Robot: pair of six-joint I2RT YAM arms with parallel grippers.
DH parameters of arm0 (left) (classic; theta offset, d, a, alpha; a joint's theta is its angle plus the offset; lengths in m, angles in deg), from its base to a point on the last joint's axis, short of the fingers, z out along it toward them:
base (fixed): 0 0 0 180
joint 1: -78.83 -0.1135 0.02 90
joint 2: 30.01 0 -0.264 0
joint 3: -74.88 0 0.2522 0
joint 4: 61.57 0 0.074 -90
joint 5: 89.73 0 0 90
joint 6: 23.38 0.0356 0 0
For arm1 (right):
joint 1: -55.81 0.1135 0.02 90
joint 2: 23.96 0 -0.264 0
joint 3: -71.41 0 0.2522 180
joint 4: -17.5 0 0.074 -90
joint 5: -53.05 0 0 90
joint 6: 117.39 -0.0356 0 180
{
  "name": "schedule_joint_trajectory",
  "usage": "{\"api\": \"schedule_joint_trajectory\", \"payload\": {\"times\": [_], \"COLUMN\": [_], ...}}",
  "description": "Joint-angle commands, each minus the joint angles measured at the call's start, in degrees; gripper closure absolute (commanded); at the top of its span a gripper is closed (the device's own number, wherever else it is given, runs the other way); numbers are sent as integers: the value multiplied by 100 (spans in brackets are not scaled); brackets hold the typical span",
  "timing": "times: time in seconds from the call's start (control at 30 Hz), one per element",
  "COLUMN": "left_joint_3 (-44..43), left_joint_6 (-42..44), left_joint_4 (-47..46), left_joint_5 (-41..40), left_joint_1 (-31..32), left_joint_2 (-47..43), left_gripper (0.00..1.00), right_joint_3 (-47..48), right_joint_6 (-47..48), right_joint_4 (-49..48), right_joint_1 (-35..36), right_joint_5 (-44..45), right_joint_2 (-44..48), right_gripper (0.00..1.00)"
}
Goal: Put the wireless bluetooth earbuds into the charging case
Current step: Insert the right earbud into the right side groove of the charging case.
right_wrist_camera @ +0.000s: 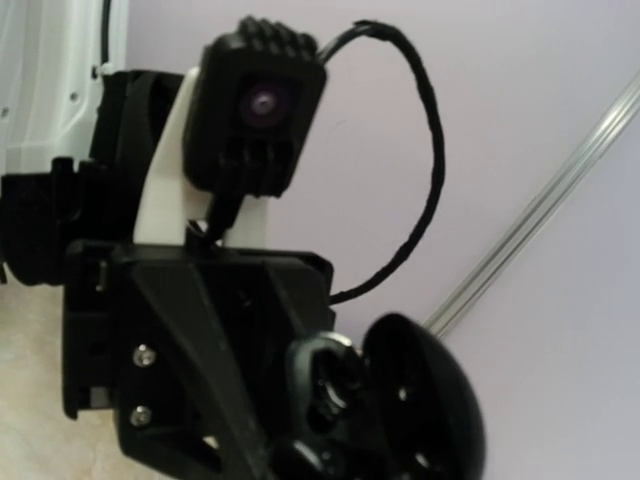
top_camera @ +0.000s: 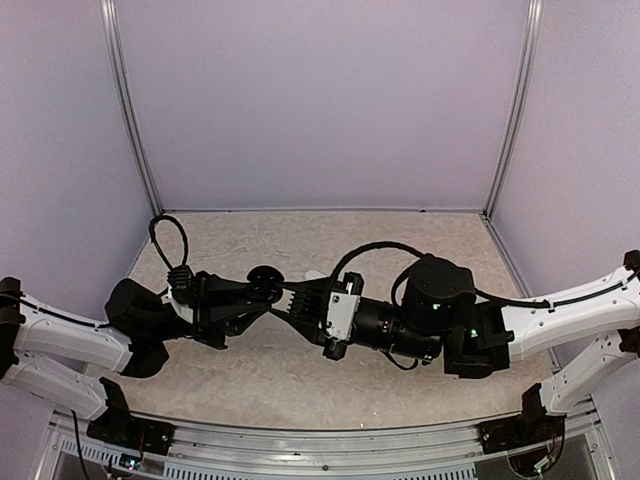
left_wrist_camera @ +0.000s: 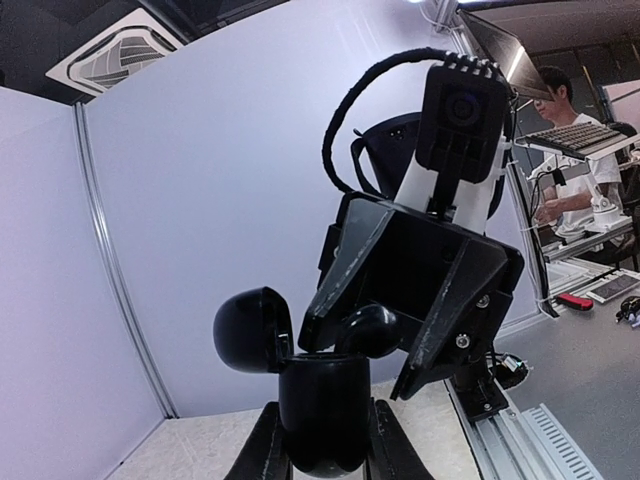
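Your left tool (left_wrist_camera: 325,445) pinches the open charging case (left_wrist_camera: 320,395) by its sides; likely slippery. Your right tool (left_wrist_camera: 360,350) above: width unclear.

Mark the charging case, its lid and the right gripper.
charging case (left_wrist_camera: 322,412): left wrist view, front of its black body.
lid (left_wrist_camera: 252,330): left wrist view, outer dome, standing open.
right gripper (left_wrist_camera: 357,362): left wrist view, midway between its fingertips.
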Motion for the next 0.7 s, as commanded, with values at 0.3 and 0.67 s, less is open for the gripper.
{"api": "schedule_joint_trajectory", "payload": {"times": [0.3, 0.67], "left_joint_3": [-110, -38], "left_joint_6": [-61, -30], "left_joint_4": [-345, -424], "left_joint_5": [-224, -736], "left_joint_1": [-26, -26], "left_joint_2": [84, 72], "left_gripper": [93, 93], "right_joint_3": [-208, -374], "right_joint_6": [-655, -1476], "right_joint_4": [-273, -953], "right_joint_1": [-25, 19], "right_joint_5": [-2, 833], "right_joint_2": [203, 242], "right_gripper": [46, 11]}}
